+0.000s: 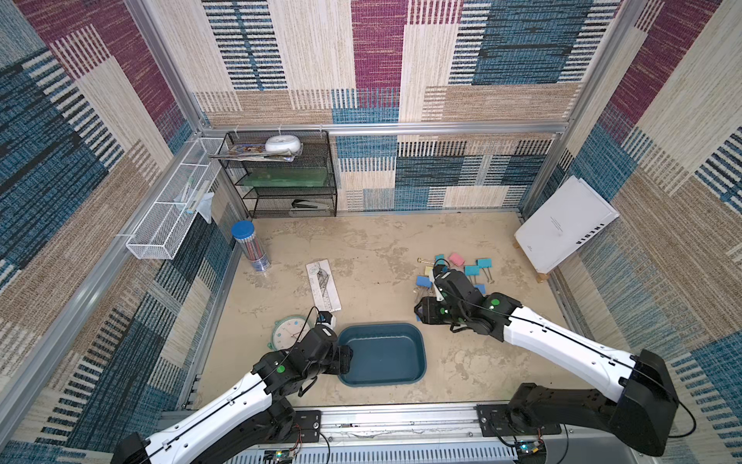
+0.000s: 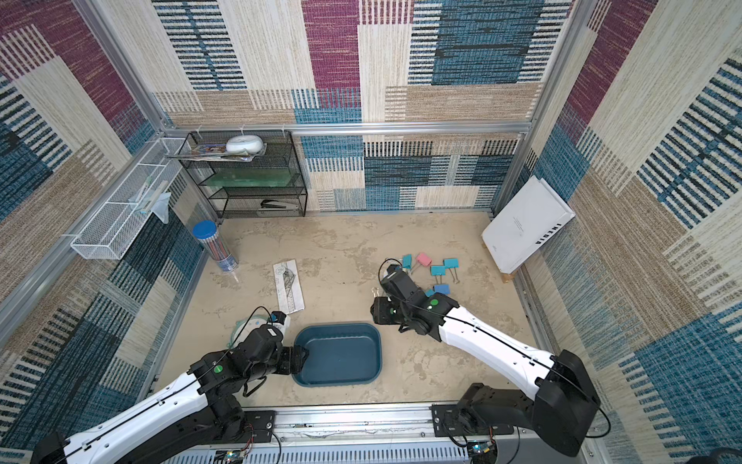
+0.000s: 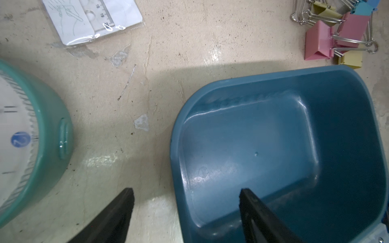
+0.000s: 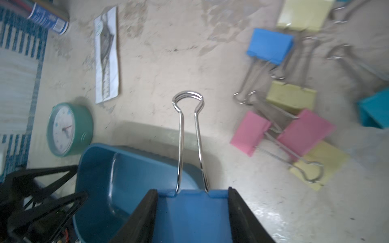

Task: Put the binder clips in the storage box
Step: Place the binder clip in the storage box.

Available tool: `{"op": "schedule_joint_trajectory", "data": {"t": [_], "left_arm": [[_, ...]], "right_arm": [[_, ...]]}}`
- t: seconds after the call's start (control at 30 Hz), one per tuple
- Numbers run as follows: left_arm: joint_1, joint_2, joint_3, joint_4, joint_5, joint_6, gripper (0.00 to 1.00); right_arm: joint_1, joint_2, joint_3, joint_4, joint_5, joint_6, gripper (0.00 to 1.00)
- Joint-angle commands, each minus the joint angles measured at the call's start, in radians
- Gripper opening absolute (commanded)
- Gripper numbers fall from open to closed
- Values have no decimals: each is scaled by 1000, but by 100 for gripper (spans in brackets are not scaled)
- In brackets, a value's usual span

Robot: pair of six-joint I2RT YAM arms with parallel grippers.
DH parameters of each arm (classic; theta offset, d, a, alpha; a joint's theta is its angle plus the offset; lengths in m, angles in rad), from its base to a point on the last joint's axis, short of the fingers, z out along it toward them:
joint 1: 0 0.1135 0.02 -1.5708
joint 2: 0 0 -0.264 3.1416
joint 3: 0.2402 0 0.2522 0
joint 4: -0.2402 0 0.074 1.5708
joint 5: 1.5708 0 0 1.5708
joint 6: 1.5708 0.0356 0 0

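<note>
**Blue clip up in the right claw, just off the box's corner**

The right gripper (image 4: 191,194) is clamped hard on a blue binder clip (image 4: 190,216). There is one finger on each end of the body, so the clip's long axis runs straight across from finger to finger. Its two wire handles lie together and shoot out ahead of the fingers, loop leading, above the tabletop.

In both top views that claw sits off the far right corner of the storage box (image 1: 383,357), between the box and the loose binder clips (image 1: 471,268).

The box is dark teal-blue, shallow and glossy inside, with rounded corners. It lies near the front edge of the table (image 1: 461,361), and its long axis runs side to side between the two arms.

The left gripper (image 3: 185,190) has its jaws spread wide and grips nothing. It straddles the box's left short wall, one finger inside and one outside over the table.

The heap is pink, yellow, teal and blue, with handles pointing every which way. In the right wrist view a pink clip overlaps a yellow one.

For room, there is free tabletop to the right of the box and between the box and the heap. It is tighter on the left, where a green clock (image 1: 286,335) sits near the box's corner, with a ruler packet (image 1: 323,286) just beyond it.
</note>
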Motion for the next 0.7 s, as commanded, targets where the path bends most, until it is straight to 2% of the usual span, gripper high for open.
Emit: {"op": "schedule_joint_trajectory", "data": {"t": [0.0,0.1,0.23,0.43,0.67], "left_arm": [[0,5,12,8,-21,10,83],[0,6,12,12,-24,6,83],[0,5,11,10,-24,1,83],[0,-17,2,-3,-30,-6,83],[3,-22,-7,-4,-38,-6,83]], "right_arm": [[122,68,33,48,-5,61,32],[193,141,32,75,-18,69,32],[230,218,-4,114,-50,45,32],[245,214,-54,116,-43,30,33],[246,211,-83,92,-61,-3,46]]}}
